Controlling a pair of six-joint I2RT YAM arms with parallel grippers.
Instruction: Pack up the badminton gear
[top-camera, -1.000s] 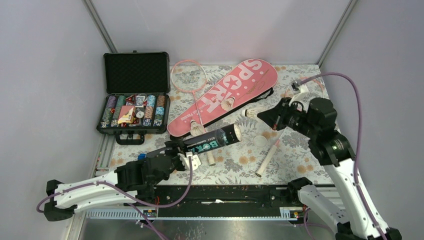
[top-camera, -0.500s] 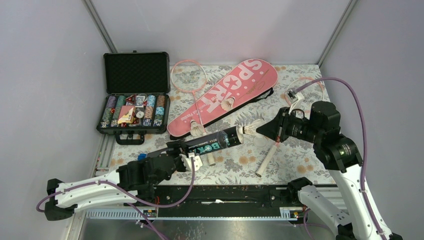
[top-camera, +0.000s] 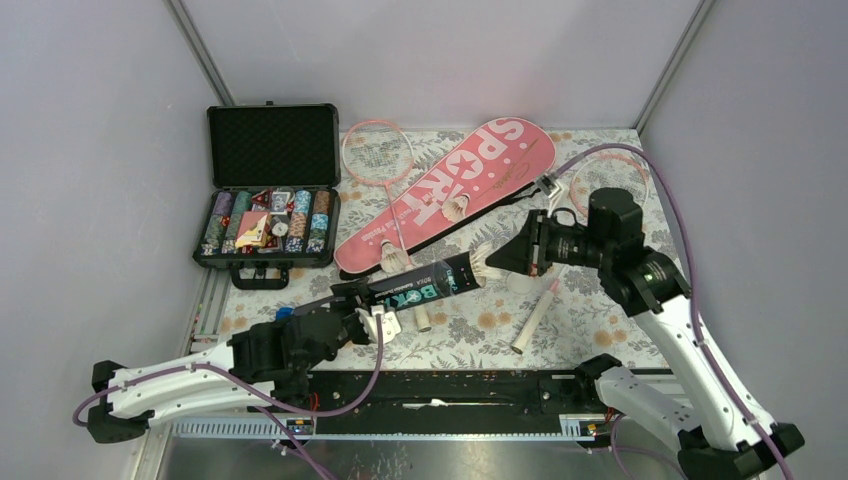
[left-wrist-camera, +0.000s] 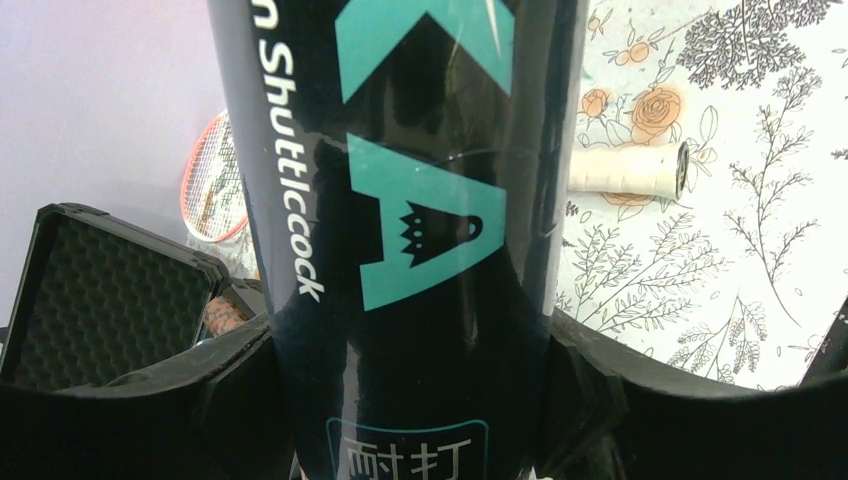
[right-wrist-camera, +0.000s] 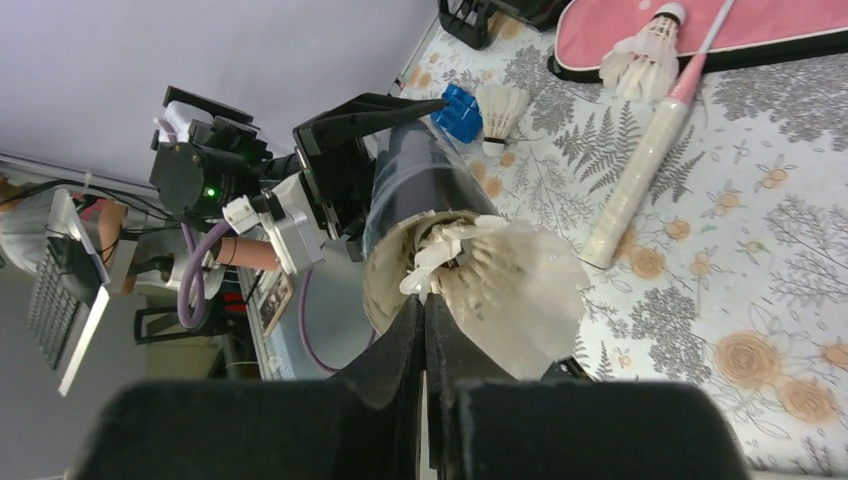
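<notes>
Your left gripper (top-camera: 362, 299) is clamped around the lower end of the black tube (top-camera: 425, 282). In the left wrist view the tube fills the gap, and a finger (left-wrist-camera: 230, 385) presses against each side. The tube is held at an angle, with its open mouth toward the right arm.

Your right gripper (right-wrist-camera: 425, 325) is pinched fully closed on the feather skirt of a shuttlecock (right-wrist-camera: 500, 275), right at the tube's mouth. You cannot tell how far in the shuttlecock sits.

The pink bag (top-camera: 470, 175) lies flat and diagonal on the flowered table (top-camera: 600, 310), behind the tube. The first racket (top-camera: 377, 152) rests across the bag. Its head hangs off the far left edge beside the open chip case (top-camera: 270, 190). Its white handle runs off the bag's near end and passes under the tube.

Two loose shuttlecocks lie on the bag:
- The mid-bag shuttlecock (top-camera: 458, 208) sits near the bag's centre.
- The near-end shuttlecock (top-camera: 395, 258) sits by the racket shaft.

The second racket (top-camera: 533, 318) has its handle on the table to the right of the tube, below the right arm. Its head, at far right, is partly hidden by that arm.

In the right wrist view, a further shuttlecock (right-wrist-camera: 503, 103) lies just beside the blue block (right-wrist-camera: 460, 110), close to the left arm.
</notes>
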